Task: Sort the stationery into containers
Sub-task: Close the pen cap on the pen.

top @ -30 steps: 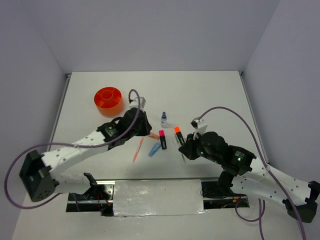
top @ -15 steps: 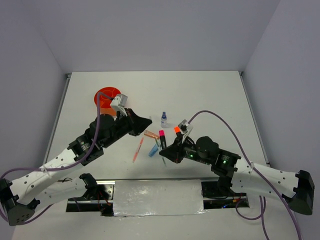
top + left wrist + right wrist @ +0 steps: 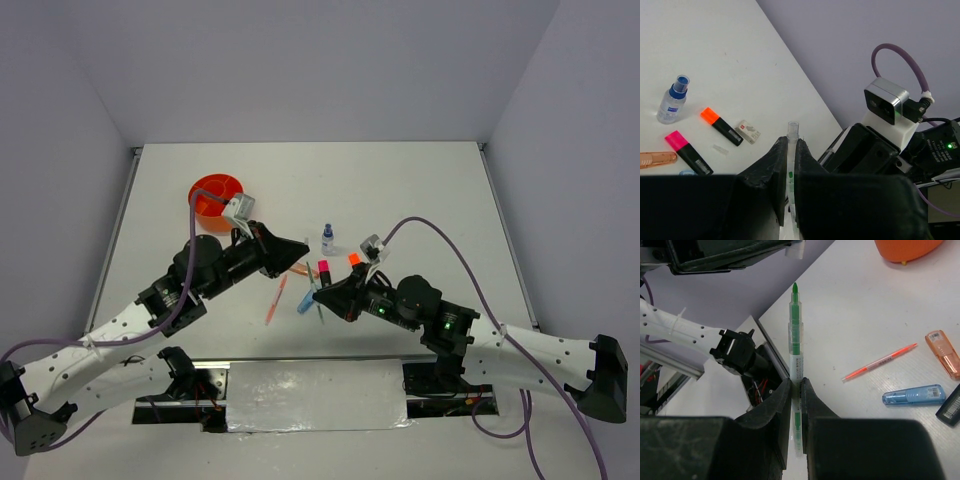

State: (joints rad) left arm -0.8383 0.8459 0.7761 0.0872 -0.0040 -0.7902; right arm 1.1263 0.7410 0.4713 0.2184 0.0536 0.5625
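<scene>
The orange cup (image 3: 202, 208) stands far left on the table. The left gripper (image 3: 791, 145) pinches a thin clear tube (image 3: 792, 130), whose end pokes up past the fingertips. The right gripper (image 3: 795, 385) clamps a green pen (image 3: 796, 340), whose tip juts well beyond its fingers.

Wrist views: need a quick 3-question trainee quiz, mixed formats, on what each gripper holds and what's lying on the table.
1. True or false: the right gripper is shut on a green-tipped pen.
2. In the left wrist view, the white eraser lies right beside: A) the blue-capped bottle, B) the orange-tipped highlighter, C) the pink-tipped highlighter.
3. Fill in: the left gripper is shut on a tube that is thin and ____.
Key: 1 true; 2 B; 3 clear.
</scene>
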